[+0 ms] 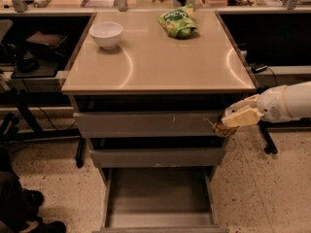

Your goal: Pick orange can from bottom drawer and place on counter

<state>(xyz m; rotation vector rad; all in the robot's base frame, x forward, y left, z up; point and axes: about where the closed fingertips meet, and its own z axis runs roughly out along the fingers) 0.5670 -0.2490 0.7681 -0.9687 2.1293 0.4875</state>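
Orange-brown against the grey cabinet, the orange can [220,128] shows in the camera view at the right of the frame, just off the cabinet's right side and level with the top drawer [146,124]. It is out of the bottom drawer [158,192] and not yet on the table [160,57]. The claw [229,123] reaches in from the right edge of the frame on a white arm [286,102]. Its cream fingers [243,115] appear closed about the can, which pokes out at their tips on the left and a little below. I cannot tell which way the can's long axis runs, since too little of it shows.

The relation that matters is that the table top lies above and to the left of the claw, with its thin right edge just over the fingers. By my judgement the can has to rise past that edge before it can travel left over the beige surface. The nearest part of the table, lower right, looks free for setting it down.

As for containers, the bottom drawer stands pulled out at the lower centre, and its flat grey floor shows nothing in it. The top drawer and the middle drawer [155,157] are pushed in, so their contents are hidden. A white bowl [107,39] stands on the table at upper left, seemingly holding nothing. A green snack bag [178,22] lies at upper centre, well apart from the claw.
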